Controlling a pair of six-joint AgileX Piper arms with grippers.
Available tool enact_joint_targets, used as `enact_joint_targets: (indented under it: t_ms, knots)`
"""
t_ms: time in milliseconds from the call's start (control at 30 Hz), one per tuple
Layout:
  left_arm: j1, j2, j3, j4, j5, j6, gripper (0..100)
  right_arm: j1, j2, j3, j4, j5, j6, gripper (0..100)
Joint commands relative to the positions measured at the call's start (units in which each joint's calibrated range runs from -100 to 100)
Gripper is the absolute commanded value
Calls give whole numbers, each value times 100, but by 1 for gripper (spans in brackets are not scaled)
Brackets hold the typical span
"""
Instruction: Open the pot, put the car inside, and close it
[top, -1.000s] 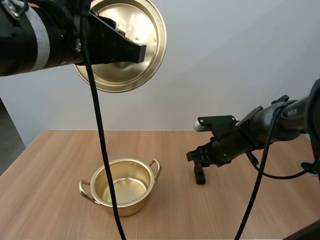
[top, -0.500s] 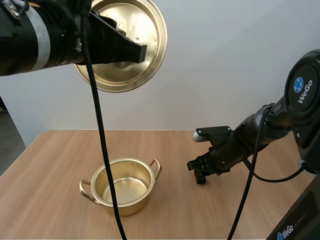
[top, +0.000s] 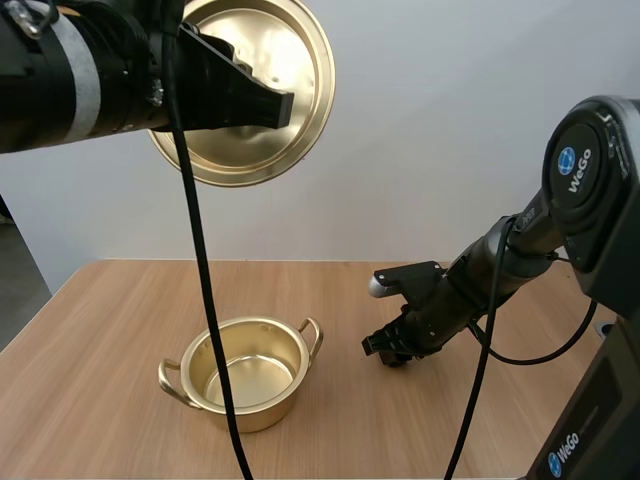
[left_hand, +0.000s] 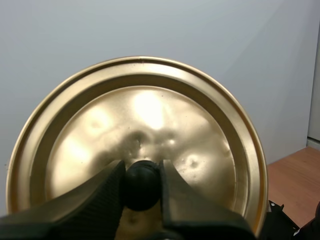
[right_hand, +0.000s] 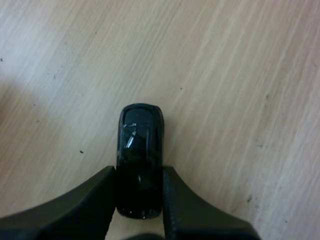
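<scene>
**A:** Start close in. What was the left gripper (left_hand: 142, 175) doing up there?

**B:** It was pinched narrow on the black knob (left_hand: 142, 186) of the lid (left_hand: 150, 110), one finger on each side. The lid hung high and tipped on edge, with its gold top facing the high camera, well above the table (top: 120, 300). I judged that was deliberate. Held up and off to the left, it left the space over the pot free for the other arm.

**A:** And the pot (top: 250, 408)?

**B:** It was open and upright toward the near side of the table. Both loop handles showed, and I could see nothing inside. The first step looked done.

**A:** Then the car?

**B:** The car (right_hand: 139, 160) was small, black and glossy. The right gripper (right_hand: 139, 172) had it clamped across its sides, with its length running away from the wrist. Gripping the flat sides made sense, because the roof looked rounded and slick.

**A:** Where did that put it?

**B:** It was low over the table, to the right of the pot and apart from it. I could not tell whether the wheels were touching the table.

**A:** What would the next move call for?

**B:** My guess was a lift high enough to clear the rim, a short crossing over the opening, and a release low inside. A smooth little car could roll or bounce on thin metal. The lid would go on only after that.
</scene>
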Motion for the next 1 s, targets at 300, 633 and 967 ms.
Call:
enact_joint_targets:
  t_ms: [300, 633, 967]
  knots:
    - [28, 116, 4, 6, -72, 71, 0, 2, -2612, 8, 1345, 2982, -1091, 0]
    - [130, 144, 4, -257, -106, 109, 0, 864, -3161, 8, 2435, 4166, -1570, 0]
    - [246, 144, 4, -256, -63, 109, 0, 1402, -1844, 8, 1849, 2677, -1714, 0]
